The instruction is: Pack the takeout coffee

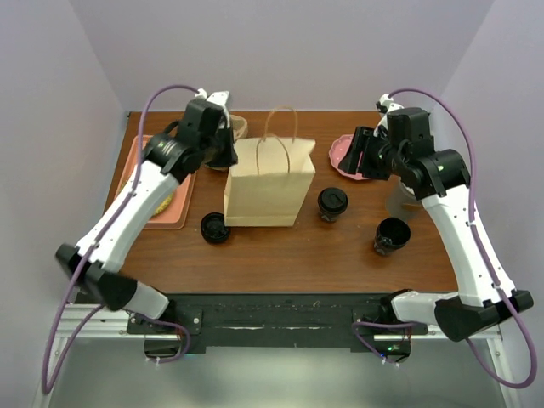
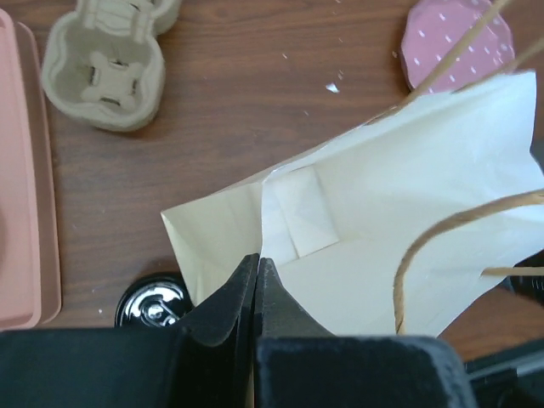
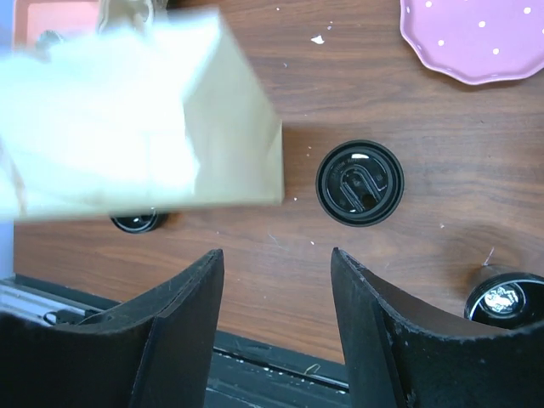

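Two black takeout coffee cups and a loose black lid are on the wooden table: the lid left of the tan paper bag [image 1: 269, 183], a lidded cup just right of it, an open one [image 1: 392, 235] farther right. My left gripper [image 2: 257, 259] sits at the bag's upper left rim, its jaws pressed together on the bag's paper edge [image 2: 259, 212]; the loose lid [image 2: 153, 302] shows below it. My right gripper [image 3: 276, 255] hovers open with nothing between its fingers, above the table near the lidded cup [image 3: 359, 182]. The far-right cup [image 3: 503, 299] stands at that view's lower right.
A tan pulp cup carrier [image 2: 106, 64] sits behind the bag at the back left. A pink tray [image 1: 144, 183] lies along the left edge under my left arm. A pink dotted plate [image 1: 344, 157] rests at the back right, under my right gripper.
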Controlling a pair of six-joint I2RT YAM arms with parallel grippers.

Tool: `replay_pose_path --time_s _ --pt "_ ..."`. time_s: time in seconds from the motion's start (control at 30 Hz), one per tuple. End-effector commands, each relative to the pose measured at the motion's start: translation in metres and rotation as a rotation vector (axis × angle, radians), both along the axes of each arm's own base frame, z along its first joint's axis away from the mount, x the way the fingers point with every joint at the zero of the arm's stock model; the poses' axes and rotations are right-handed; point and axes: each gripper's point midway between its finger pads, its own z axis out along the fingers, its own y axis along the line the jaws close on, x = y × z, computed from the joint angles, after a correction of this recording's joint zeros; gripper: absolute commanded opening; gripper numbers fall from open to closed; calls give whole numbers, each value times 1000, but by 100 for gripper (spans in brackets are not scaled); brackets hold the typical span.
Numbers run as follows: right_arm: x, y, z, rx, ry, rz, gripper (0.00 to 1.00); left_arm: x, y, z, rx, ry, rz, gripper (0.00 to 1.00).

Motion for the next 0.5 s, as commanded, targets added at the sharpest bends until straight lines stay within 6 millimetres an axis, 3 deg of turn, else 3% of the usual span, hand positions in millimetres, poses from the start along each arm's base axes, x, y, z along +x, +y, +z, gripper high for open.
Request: replay_pose_path --time_s 0.0,0.07,0.1,0.17,0.2,0.47 --pt "-6 4 17 9 -34 51 58 -37 -15 5 -92 -57 -216 0" --pt "-8 4 18 7 -31 55 58 -53 -19 16 -154 -107 -280 0" --pt "-9 4 19 8 -30 57 58 -61 -20 -1 -155 -80 -301 0" --pt "-11 4 21 9 -31 63 58 -72 -28 3 -211 -100 -362 0" --pt "-13 3 22 10 -29 63 58 -77 -30 -9 -221 -72 -377 0" --pt "-19 -6 23 -21 -40 43 58 -87 -55 -18 -371 -54 -456 0"
